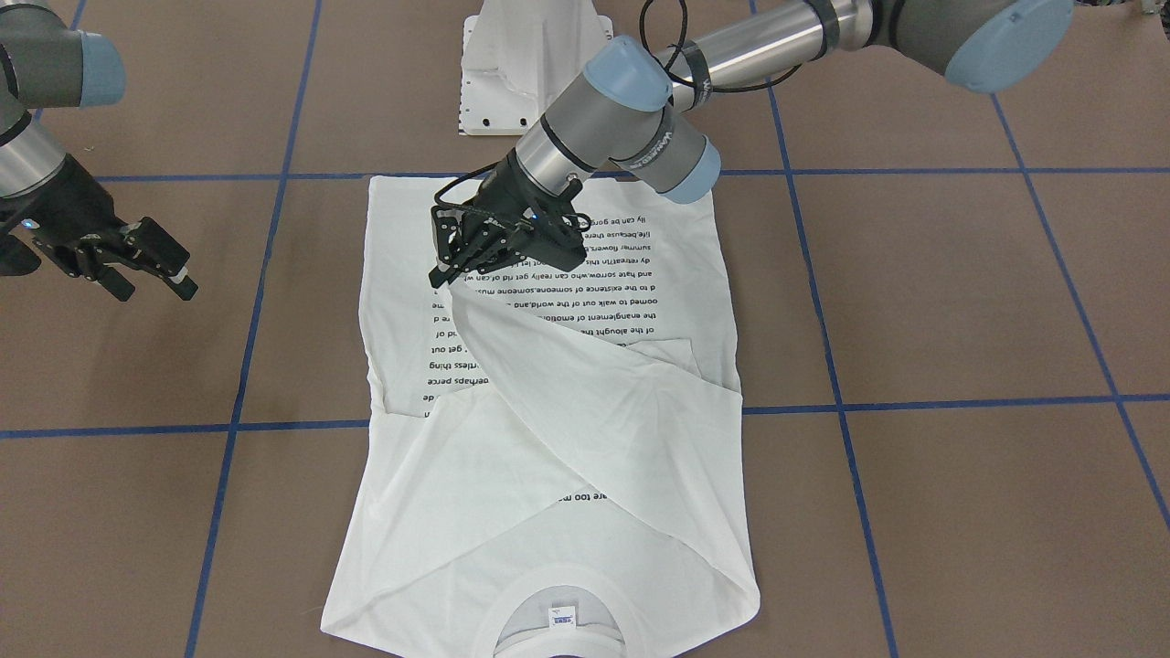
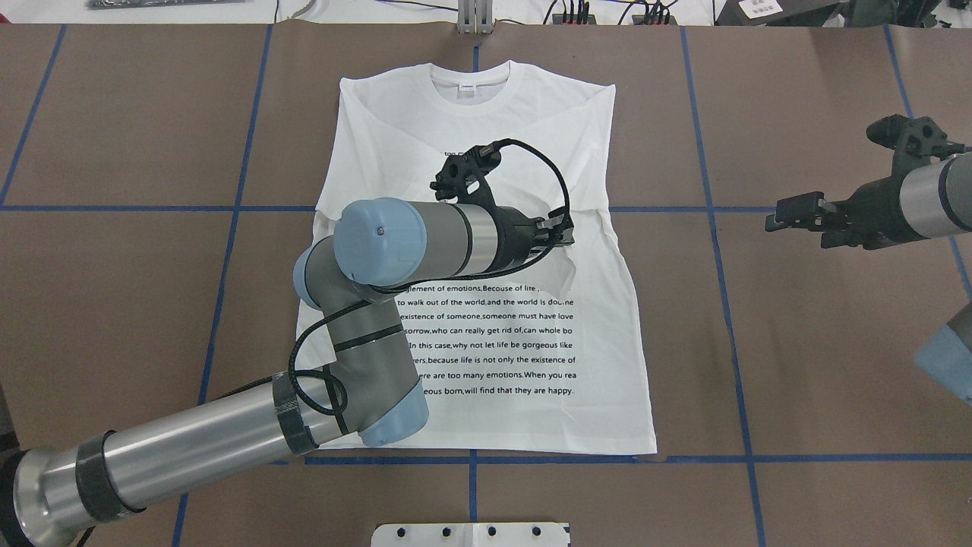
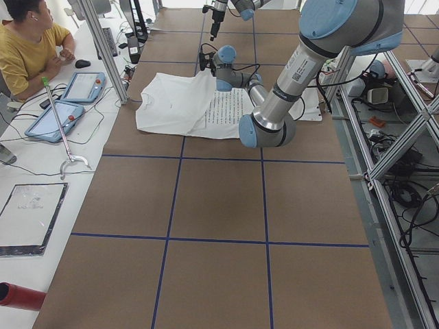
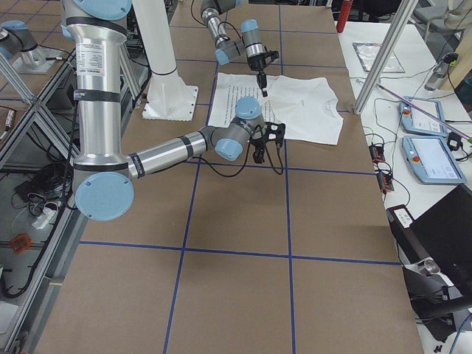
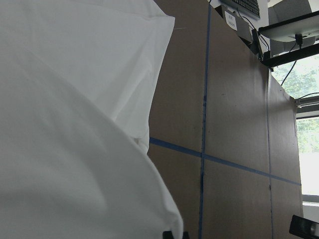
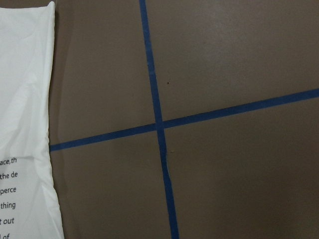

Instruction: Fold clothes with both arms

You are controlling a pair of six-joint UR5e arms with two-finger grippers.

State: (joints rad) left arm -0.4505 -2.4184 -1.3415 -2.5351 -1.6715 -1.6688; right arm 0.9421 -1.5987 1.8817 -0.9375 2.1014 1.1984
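The white T-shirt (image 1: pixel 548 521) lies flat on the brown table with its printed side up and its collar (image 2: pixel 469 78) at the far edge. My left gripper (image 1: pixel 450 277) is over the shirt's middle, shut on the end of a sleeve (image 1: pixel 585 402). That sleeve is drawn diagonally across the body and lifted at the gripper. White cloth (image 5: pixel 65 149) fills most of the left wrist view. My right gripper (image 1: pixel 151 281) hovers open over bare table beside the shirt, holding nothing. The right wrist view shows only the shirt's side edge (image 6: pixel 25 99).
The white pedestal (image 1: pixel 535 64) stands at the robot's side of the table, just behind the shirt's hem. Blue tape lines (image 6: pixel 158 124) grid the brown table. A seated person (image 3: pixel 27 41) and tablets (image 3: pixel 58 116) are at a side desk beyond the far edge.
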